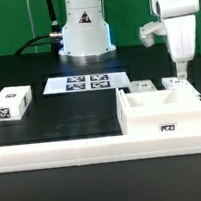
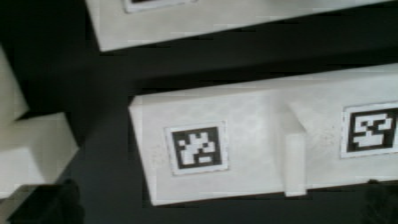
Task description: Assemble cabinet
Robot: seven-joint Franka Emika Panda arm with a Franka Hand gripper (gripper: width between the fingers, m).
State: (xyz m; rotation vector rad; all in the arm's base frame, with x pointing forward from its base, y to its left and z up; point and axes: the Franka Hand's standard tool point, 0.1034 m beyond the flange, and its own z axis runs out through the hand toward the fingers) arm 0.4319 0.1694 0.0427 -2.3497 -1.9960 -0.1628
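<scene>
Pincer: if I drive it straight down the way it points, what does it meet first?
Probably the small white panel right beneath the pincer, behind the cabinet body; depth is unclear, so it could be that body's far wall instead.

The cabinet body (image 1: 141, 122) looks like smooth white plastic with a faint sheen. Its marker tags (image 2: 199, 148) are matt black-and-white print. The counter (image 1: 70, 117) is matt black, perhaps cloth-covered, though blur hides the texture. The marker board (image 1: 87, 83) looks thin, flat and matt white.
</scene>
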